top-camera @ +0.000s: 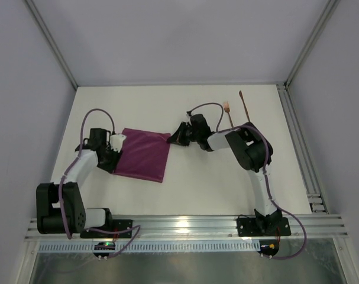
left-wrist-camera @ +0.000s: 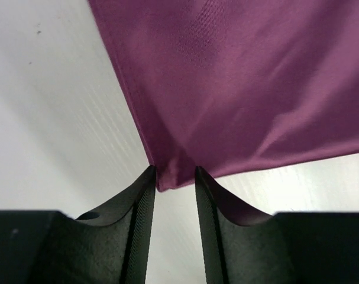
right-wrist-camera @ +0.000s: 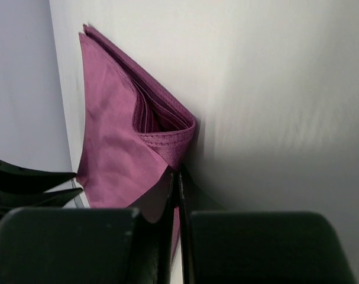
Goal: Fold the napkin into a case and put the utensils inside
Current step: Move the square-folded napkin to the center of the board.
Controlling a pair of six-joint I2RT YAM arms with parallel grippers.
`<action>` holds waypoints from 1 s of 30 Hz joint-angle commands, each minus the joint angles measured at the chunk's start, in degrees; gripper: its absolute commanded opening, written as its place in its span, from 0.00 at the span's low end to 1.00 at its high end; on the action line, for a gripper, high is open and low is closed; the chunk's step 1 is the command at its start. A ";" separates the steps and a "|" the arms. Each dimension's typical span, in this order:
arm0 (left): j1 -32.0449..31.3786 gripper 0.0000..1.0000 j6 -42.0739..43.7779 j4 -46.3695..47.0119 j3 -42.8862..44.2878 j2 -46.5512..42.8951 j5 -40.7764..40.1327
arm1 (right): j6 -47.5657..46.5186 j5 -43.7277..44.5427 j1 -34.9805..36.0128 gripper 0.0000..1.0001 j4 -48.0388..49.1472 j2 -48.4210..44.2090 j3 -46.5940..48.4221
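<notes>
Napkin (top-camera: pixel 142 155), folded in layers, lies flat mid-table (top-camera: pixel 214 177), nothing tucked in. Left gripper (left-wrist-camera: pixel 174 173) fingers stand narrowly apart w/ a left corner of the cloth between the tips, unclamped; right gripper (right-wrist-camera: pixel 175 177) is pinched tight on the far-right corner. Fork (top-camera: pixel 227 112) & knife (top-camera: pixel 244 103) lie side by side at far right, well apart from the napkin.
</notes>
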 commanded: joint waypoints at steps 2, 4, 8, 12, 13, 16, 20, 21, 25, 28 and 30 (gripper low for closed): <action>0.00 0.41 1.00 -3.29 2.67 -8.38 5.95 | 0.55 3.61 -0.30 0.04 7.81 -12.63 -12.72; 0.00 0.41 1.27 -4.87 4.08 -8.83 5.86 | 0.47 5.28 -0.74 0.04 10.10 -16.17 -20.45; 0.00 0.41 1.09 -7.95 5.31 -8.57 6.64 | 0.03 7.39 -0.92 0.04 13.61 -25.73 -35.90; -0.18 0.41 1.45 -11.11 4.96 -9.53 8.66 | 0.99 9.23 -0.92 0.06 16.52 -31.37 -47.53; -0.53 0.41 1.27 -11.47 4.78 -9.71 8.67 | 1.25 9.32 -0.92 0.17 17.04 -32.17 -49.38; -2.97 0.41 0.66 -12.08 4.61 -9.80 8.06 | 0.30 9.94 -0.92 0.40 17.75 -35.25 -54.75; -7.20 0.41 -0.57 -12.09 5.22 -8.83 5.51 | -1.73 11.87 -1.35 0.50 13.64 -42.45 -58.71; -8.17 0.41 -0.66 -12.17 5.48 -8.48 5.16 | -2.60 12.57 -1.36 0.51 11.27 -44.46 -58.62; -11.78 0.37 -0.14 -9.99 4.87 -6.37 2.96 | -9.79 20.37 -1.36 0.50 -4.35 -59.20 -56.87; -11.87 0.33 0.04 -5.69 2.85 -4.54 2.34 | -18.73 23.98 0.74 0.35 -11.31 -66.43 -52.41; -11.87 0.31 -0.83 -3.48 1.71 -2.95 1.64 | -24.12 25.14 7.39 0.15 -13.53 -66.72 -48.89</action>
